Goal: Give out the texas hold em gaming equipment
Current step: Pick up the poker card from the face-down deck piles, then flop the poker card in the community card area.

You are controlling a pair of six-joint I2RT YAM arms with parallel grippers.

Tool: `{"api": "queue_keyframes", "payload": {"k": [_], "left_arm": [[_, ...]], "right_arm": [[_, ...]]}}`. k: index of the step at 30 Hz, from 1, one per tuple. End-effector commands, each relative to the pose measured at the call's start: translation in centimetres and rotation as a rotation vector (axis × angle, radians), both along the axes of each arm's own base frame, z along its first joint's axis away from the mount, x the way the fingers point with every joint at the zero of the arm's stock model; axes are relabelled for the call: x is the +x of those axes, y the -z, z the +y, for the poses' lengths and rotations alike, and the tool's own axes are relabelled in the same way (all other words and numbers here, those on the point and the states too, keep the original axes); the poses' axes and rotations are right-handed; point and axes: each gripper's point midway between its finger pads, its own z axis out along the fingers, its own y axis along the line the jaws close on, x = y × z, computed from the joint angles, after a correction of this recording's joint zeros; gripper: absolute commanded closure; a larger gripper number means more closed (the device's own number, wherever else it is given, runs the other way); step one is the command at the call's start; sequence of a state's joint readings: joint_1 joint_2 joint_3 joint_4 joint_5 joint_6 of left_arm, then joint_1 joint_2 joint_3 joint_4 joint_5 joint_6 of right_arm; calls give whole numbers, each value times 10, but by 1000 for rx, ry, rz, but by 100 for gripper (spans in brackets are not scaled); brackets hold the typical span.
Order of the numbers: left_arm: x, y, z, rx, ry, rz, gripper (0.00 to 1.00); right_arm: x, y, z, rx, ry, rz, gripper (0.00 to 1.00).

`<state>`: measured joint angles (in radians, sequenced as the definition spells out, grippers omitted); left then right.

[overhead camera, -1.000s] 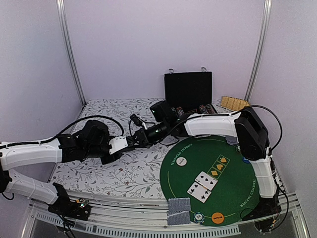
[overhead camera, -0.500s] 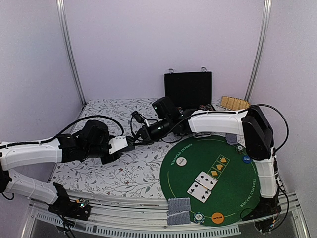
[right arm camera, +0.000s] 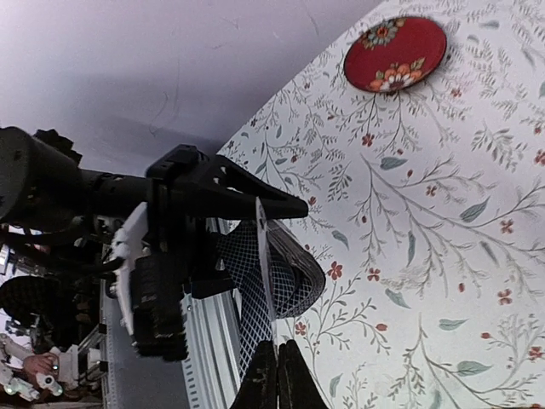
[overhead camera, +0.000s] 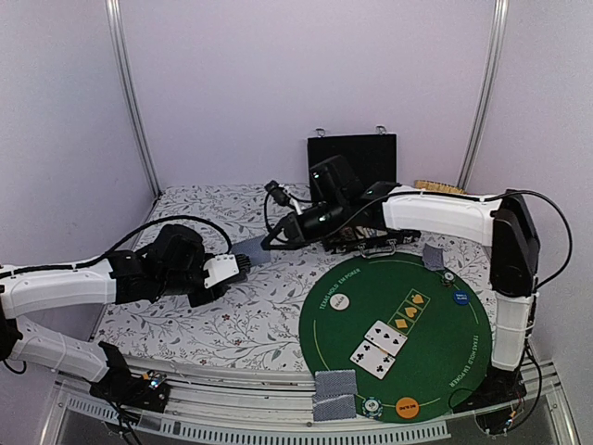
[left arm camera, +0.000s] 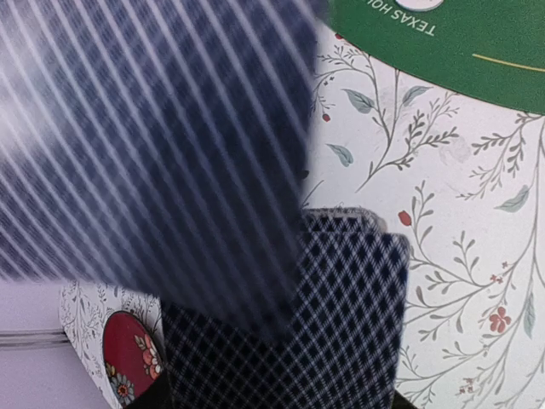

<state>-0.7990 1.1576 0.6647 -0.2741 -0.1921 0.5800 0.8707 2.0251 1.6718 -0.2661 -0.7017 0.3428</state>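
My left gripper (overhead camera: 239,266) hovers over the floral cloth, shut on a deck of playing cards (left arm camera: 345,324) with blue-grey patterned backs. My right gripper (right arm camera: 277,365) is shut on the lower edge of a single card (right arm camera: 265,264), seen edge-on just beside the deck (right arm camera: 300,260). In the top view that card (overhead camera: 253,248) hangs between the two grippers. On the green round mat (overhead camera: 445,352) lie two face-up cards (overhead camera: 379,348), a white disc (overhead camera: 340,300), a blue disc (overhead camera: 460,298), an orange disc (overhead camera: 406,405) and a striped chip (overhead camera: 372,405). Face-down cards (overhead camera: 334,394) sit at the mat's near edge.
An open black case (overhead camera: 352,167) stands at the back, with a woven tan piece (overhead camera: 435,185) to its right. A red round dish (right arm camera: 396,53) lies on the floral cloth. Another face-down card (overhead camera: 434,257) rests at the mat's far right edge.
My right gripper has shut on one card at the deck and drawn it back and to the right. The left arm and the deck have stayed put.
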Motion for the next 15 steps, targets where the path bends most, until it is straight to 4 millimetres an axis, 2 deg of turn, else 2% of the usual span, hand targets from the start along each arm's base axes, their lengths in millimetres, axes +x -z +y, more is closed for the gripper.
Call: {"api": "queue_keyframes", "payload": {"k": [1, 5, 8, 11, 15], "left_arm": [[-2, -3, -3, -7, 15, -17, 54], [-2, -4, -3, -11, 15, -17, 54], [-1, -4, -3, -10, 15, -17, 54], [-2, -4, -3, -9, 16, -16, 54], [-3, -3, -3, -8, 18, -12, 54]], "right_arm": [[5, -53, -43, 4, 10, -229, 98], [10, -37, -96, -214, 49, -438, 98], [12, -15, -149, -430, 55, -648, 98], [5, 0, -197, -601, -14, -861, 98], [-3, 28, -248, -799, -121, -1078, 98]]}}
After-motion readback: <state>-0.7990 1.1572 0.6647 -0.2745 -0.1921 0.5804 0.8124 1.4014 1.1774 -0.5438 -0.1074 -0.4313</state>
